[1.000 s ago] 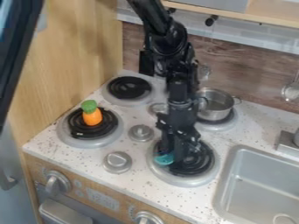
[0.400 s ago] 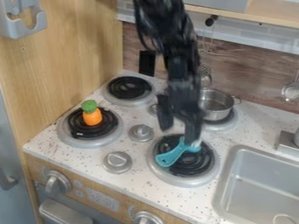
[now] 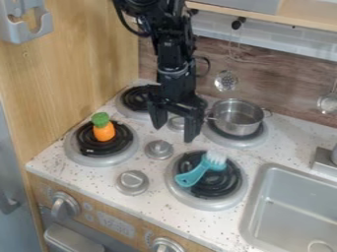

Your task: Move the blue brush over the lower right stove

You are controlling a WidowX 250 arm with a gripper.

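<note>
My gripper hangs over the middle of the stove top, its two fingers spread wide with nothing between them. Below and slightly right of it, the blue brush lies on the black coil of the lower right stove burner. The brush's handle points to the lower left and its white bristles are at the upper right. Gripper and brush are apart.
An orange carrot with a green top is on the lower left burner. A metal pot stands on the upper right burner. Silver knobs rise between the burners; the sink is at right.
The gripper has moved up and to the left, away from the brush, and its fingers are now apart. The brush, earlier partly hidden behind the gripper, lies uncovered on the burner.
</note>
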